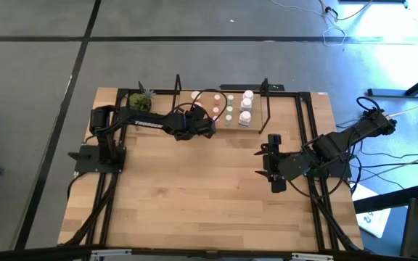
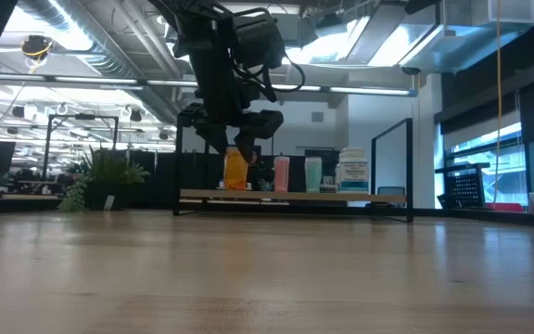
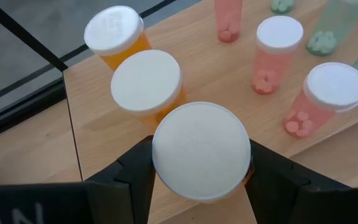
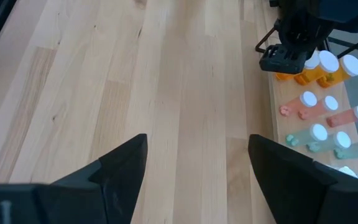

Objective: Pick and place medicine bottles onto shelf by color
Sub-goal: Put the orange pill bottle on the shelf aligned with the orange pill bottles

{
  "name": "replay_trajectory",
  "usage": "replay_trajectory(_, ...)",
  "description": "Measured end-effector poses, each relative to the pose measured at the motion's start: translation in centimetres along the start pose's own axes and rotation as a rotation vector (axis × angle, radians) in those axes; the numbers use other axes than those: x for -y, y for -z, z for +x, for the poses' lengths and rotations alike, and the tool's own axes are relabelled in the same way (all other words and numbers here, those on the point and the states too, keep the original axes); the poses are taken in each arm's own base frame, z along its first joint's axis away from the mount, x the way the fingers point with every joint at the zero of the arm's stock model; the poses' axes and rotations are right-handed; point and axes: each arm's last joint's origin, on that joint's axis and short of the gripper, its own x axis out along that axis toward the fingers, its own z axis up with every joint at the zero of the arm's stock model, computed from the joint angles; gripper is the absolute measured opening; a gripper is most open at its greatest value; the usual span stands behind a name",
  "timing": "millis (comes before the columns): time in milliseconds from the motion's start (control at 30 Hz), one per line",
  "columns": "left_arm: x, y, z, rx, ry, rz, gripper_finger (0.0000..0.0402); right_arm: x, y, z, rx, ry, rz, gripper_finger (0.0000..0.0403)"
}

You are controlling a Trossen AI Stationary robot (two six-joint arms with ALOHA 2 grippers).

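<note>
Looks nearly done: the shelf (image 1: 256,127) is holding orange, pink, green and white rows already. The left gripper (image 3: 199,180) is clamping the last orange bottle (image 3: 201,150) over its row. The right gripper (image 4: 197,163) is idling with fingers apart above bare table.

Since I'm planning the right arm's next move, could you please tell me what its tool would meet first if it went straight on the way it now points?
Probably nothing close: the right tool, open, has only bare tabletop ahead. The shelf with its bottles and the left tool lie off to one side, though depth is hard to judge.
</note>
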Motion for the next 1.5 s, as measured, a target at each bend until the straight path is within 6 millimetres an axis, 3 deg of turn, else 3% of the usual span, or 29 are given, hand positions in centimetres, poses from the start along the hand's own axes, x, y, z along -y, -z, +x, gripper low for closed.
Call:
replay_trajectory(700,-0.3,0.9,0.5,-0.019,-0.012,0.0,0.019,0.0,0.0,0.0,0.0,0.0,0.0,0.0281)
replay_trajectory(933,-0.2,1.0,0.3,-0.014,-0.009,0.077,0.0191,0.0,0.0,0.0,0.0,0.0,0.0,0.0281)
replay_trajectory(1500,-0.2,1.2,0.5,-0.02,-0.013,0.082,0.0243,0.0,0.0,0.0,0.0,0.0,0.0,0.0281)
